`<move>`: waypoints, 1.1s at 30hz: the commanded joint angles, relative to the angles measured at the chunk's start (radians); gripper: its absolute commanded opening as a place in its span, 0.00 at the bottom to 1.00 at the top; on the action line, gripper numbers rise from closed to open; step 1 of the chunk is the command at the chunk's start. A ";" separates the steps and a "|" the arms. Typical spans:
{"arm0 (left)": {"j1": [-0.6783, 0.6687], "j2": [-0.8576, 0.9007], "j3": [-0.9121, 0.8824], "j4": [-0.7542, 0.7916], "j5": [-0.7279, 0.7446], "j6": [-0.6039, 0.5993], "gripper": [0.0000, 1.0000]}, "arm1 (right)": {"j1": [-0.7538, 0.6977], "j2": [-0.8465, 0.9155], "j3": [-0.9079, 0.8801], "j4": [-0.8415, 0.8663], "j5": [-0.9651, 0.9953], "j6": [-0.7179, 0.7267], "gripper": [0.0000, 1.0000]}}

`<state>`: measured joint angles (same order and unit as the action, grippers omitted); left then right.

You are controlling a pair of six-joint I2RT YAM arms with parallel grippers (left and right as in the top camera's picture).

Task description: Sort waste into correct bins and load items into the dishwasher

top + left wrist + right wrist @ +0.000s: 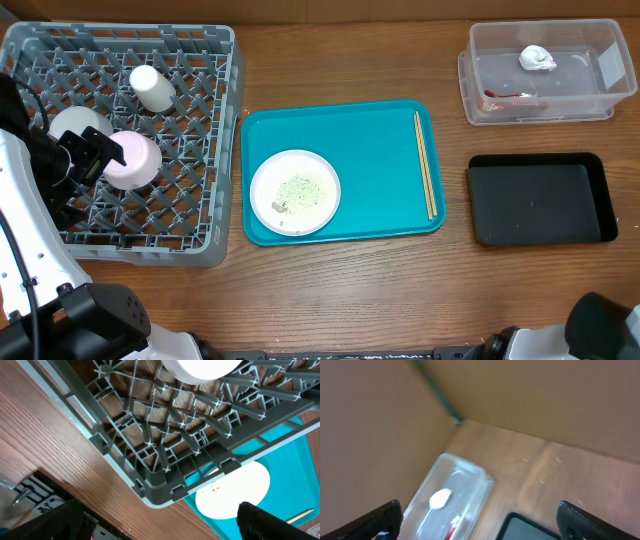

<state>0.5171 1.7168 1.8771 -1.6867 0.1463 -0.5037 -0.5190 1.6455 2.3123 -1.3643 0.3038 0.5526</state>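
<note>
Found left end effector (157,522) spread wide, empty, over dishwasher rack (226,150), small bowl (133,160) just beside it, white plate (235,490) further right. Found right end effector (485,522) equally agape, holding nothing; clear tub (470,480) with paper wad (440,499) ahead, below.

A blurred clear tub (476,484) holds a white wad (440,499) and red wrapper (454,523), beside a black tray (526,530).

The rack (200,60) sits at left, holding the cup (152,87) and the bowl (135,160). The central tray (370,150) lies beside it, carrying the plate (295,192) at left and the chopsticks (425,165) at right. At far right, the tub (575,90) holds the wad (536,58) and the wrapper (510,98), behind the shallow tray (540,198).
</note>
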 commanded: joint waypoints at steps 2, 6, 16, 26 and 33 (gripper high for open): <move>0.000 -0.004 0.000 0.000 0.002 -0.017 1.00 | -0.057 0.001 -0.022 -0.026 0.017 0.092 1.00; 0.000 -0.004 0.000 0.000 0.008 -0.021 1.00 | -0.061 0.005 -0.022 -0.037 0.017 0.092 1.00; -0.168 -0.023 -0.125 -0.003 0.659 0.406 1.00 | -0.060 0.005 -0.022 -0.037 0.017 0.092 1.00; -0.923 -0.023 -0.272 0.357 0.500 -0.009 1.00 | -0.060 0.005 -0.022 -0.037 0.017 0.092 1.00; -1.392 0.069 -0.271 0.609 -0.161 -0.535 1.00 | -0.060 0.004 -0.022 -0.037 0.017 0.092 1.00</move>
<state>-0.7876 1.7321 1.6100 -1.1023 0.3229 -0.7673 -0.5808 1.6547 2.2902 -1.4063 0.3138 0.6361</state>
